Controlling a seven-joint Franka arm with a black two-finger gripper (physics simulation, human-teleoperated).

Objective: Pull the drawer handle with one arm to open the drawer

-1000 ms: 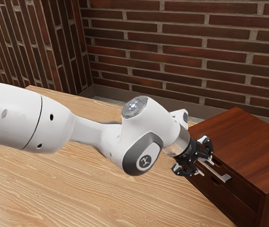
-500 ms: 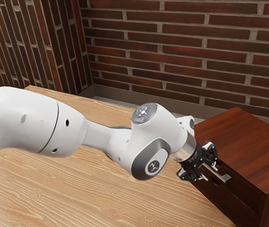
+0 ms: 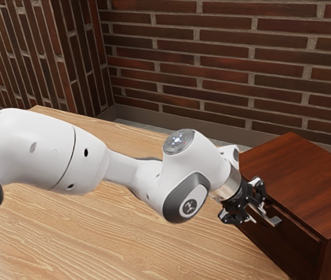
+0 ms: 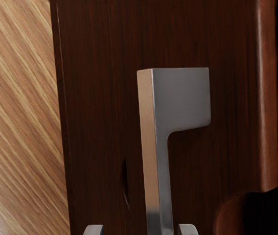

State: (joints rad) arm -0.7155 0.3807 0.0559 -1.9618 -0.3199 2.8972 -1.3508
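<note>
A dark wooden cabinet (image 3: pixel 305 172) stands on the table at the exterior view's right. Its top drawer (image 3: pixel 285 236) carries a silver bar handle (image 3: pixel 270 218), and the drawer front stands very slightly out from the cabinet's face. My black gripper (image 3: pixel 257 207) is around the handle's middle. In the wrist view the handle (image 4: pixel 153 147) runs straight out from between my fingertips (image 4: pixel 94 229). One fingertip stands on each side of the bar, with a gap between each and the bar. The gripper is open around the handle.
The cabinet rests on a light wooden table (image 3: pixel 66 233), seen beside the drawer front in the wrist view as table (image 4: pixel 16 122). A brick wall (image 3: pixel 224 52) rises behind. My arm's white links (image 3: pixel 177 175) stretch across the table from the exterior view's left.
My hand has moved down and toward the cabinet, bringing the fingers from just short of the handle to either side of it. The drawer has come out very slightly.
</note>
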